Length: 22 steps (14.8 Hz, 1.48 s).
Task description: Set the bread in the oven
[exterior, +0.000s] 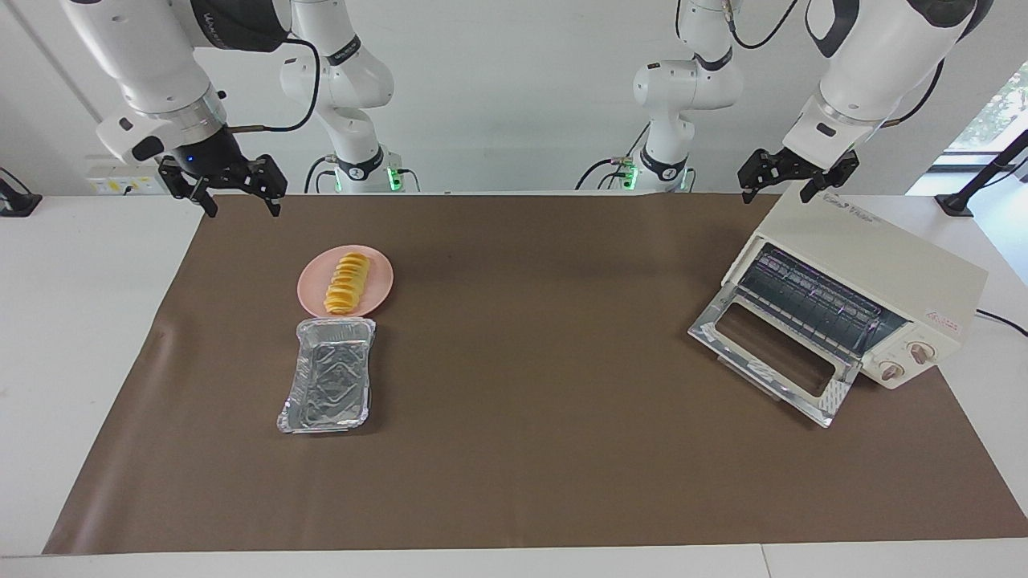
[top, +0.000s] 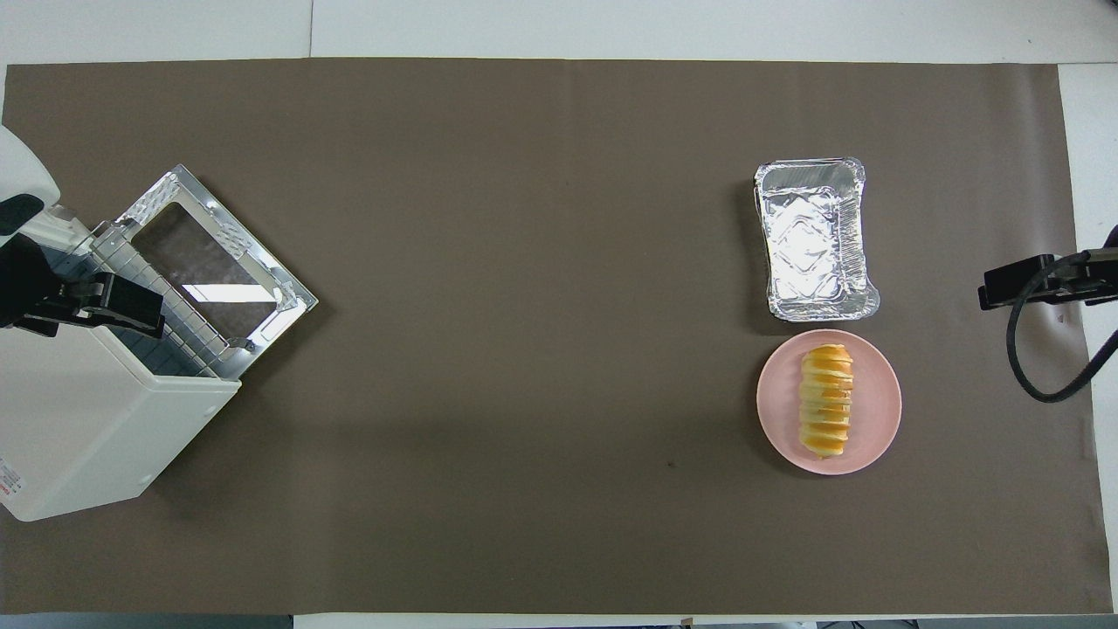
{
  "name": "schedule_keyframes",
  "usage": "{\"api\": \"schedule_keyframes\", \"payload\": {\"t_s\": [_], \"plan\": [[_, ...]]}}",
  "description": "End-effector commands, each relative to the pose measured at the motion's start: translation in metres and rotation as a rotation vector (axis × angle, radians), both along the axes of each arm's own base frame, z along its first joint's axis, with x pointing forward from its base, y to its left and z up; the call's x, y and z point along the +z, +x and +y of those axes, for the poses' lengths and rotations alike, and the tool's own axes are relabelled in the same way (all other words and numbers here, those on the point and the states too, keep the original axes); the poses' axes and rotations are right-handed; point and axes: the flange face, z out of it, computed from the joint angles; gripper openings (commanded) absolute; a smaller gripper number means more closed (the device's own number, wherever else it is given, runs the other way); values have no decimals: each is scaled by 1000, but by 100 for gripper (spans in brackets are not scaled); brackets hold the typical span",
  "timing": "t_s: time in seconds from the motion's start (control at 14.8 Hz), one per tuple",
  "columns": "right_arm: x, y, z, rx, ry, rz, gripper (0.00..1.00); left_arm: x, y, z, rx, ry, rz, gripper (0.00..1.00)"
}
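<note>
Facing view: my right gripper hangs with fingers apart over my right arm's end of the brown mat, my left gripper hangs with fingers apart over the boxy cream-white toaster oven, whose glass door is dropped open, and the ridged golden-yellow bread loaf lies on the round pink plate, with the silver foil tray just beside it, farther from me.

Overhead view: the bread lies on the plate toward my right arm's end, well apart from the oven, with the tray close by.
</note>
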Motion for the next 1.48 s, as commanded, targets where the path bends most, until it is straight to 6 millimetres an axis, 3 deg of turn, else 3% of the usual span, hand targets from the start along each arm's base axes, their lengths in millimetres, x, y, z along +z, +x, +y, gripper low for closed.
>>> {"api": "schedule_keyframes", "payload": {"t_s": [0.0, 0.27, 0.47, 0.67, 0.94, 1.21, 1.42], "plan": [[0, -1, -1, -2, -4, 12, 100, 3, -7, 4, -1, 14, -3, 100], [-7, -5, 5, 1, -3, 28, 100, 3, -7, 4, -1, 15, -5, 100], [-24, -20, 9, 2, -2, 54, 100, 3, -7, 4, -1, 15, -5, 100], [-44, -27, 26, 7, -6, 56, 100, 3, -7, 4, -1, 14, -3, 100], [-101, -51, 33, -20, 21, 38, 100, 3, -7, 3, -3, 13, -5, 100], [-150, -61, 50, -17, 59, 75, 100, 3, -7, 4, -1, 14, -3, 100], [-187, -66, 50, -44, 59, 46, 99, 3, -7, 4, -1, 14, -3, 100]]}}
